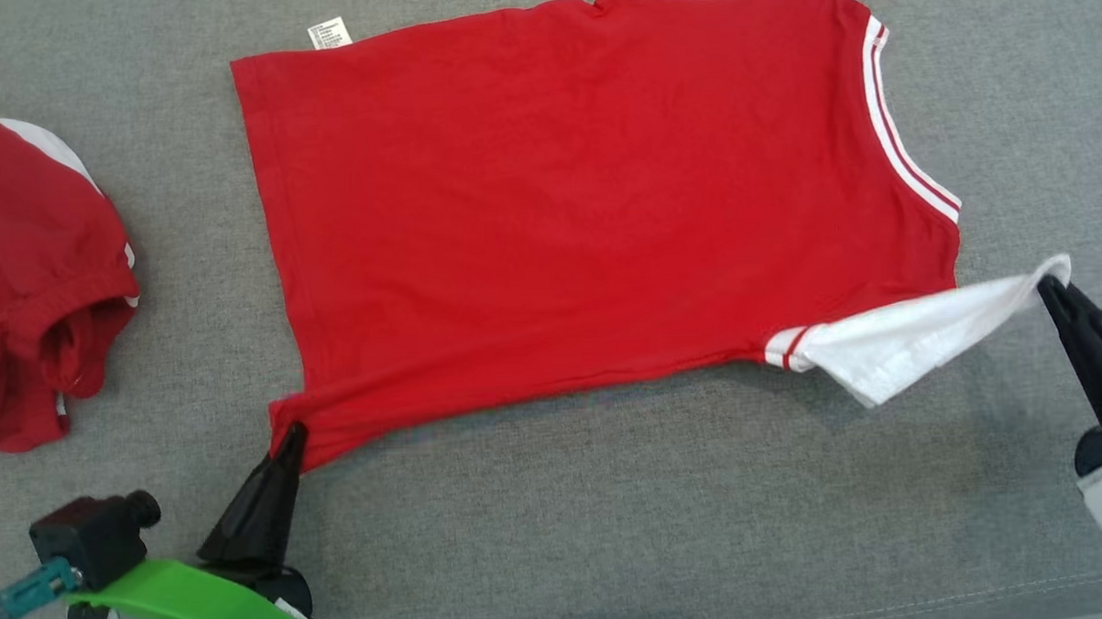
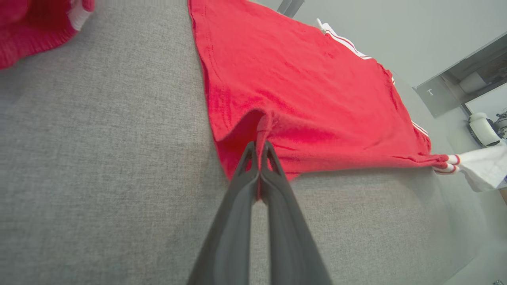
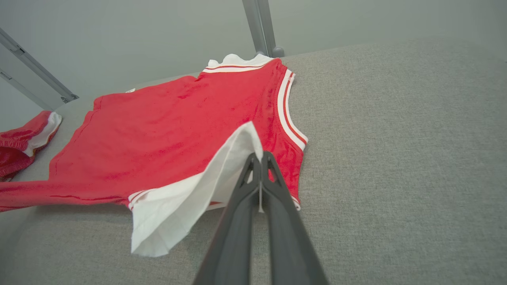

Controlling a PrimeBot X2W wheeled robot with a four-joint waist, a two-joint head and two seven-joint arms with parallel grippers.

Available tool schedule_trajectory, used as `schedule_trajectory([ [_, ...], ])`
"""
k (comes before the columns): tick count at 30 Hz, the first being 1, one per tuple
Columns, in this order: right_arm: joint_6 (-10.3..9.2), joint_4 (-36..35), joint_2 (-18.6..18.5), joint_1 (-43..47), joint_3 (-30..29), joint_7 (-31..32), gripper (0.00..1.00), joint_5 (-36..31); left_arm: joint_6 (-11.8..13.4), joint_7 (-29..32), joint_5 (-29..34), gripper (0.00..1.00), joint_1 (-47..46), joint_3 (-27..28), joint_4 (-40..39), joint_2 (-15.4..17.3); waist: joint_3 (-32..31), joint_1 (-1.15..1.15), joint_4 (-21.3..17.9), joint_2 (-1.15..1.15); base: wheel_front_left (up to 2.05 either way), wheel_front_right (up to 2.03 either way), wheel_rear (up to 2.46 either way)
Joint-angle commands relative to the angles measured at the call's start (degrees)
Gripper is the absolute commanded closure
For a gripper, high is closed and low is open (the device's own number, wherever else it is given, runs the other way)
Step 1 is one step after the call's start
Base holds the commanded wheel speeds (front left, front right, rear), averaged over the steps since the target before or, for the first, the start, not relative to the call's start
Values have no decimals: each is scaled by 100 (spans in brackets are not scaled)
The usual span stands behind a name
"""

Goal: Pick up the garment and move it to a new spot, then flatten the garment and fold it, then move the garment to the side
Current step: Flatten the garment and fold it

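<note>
Spreading across the upper centre, the red garment (image 1: 584, 207) is pinched at 2 points: left gripper (image 1: 292, 439) clamped on its lower-left corner, right gripper (image 1: 1051, 283) clamped on the white sleeve (image 1: 919, 338), right. Uneven pulling could slip that thin hold.

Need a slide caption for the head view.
Left gripper pinches a hem corner of the red shirt, right gripper its white sleeve tip, on a grey surface; another red garment lies at left.

Surface (image 1: 614, 545): grey woven fabric, evenly lit.
Wall (image 3: 138, 39): plain, pale grey.
Far edge: upright metal post (image 3: 259, 27).
Beyond the left edge: slanted metal rail (image 3: 35, 75).
</note>
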Motion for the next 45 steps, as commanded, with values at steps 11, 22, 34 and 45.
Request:
schedule_trajectory([
  [11,-4,1317,-213,-2308,470,512,100,-63,248,1190,-238,100,-1593,2,260,-13,394,1,431,0,0,0,0],
  [22,-4,2295,-326,-3343,706,417,100,-297,-57,1572,-101,100,-2783,-306,1362,-448,681,1,453,0,0,0,0],
  [34,-4,2836,-331,-3975,1129,475,100,-411,-382,1582,117,100,-3658,-365,2344,-613,878,1,426,0,0,0,0],
  [45,-4,3316,-267,-4358,1445,175,23,-769,-570,1500,207,13,-3917,-555,2989,-830,880,1,464,0,0,0,0],
])
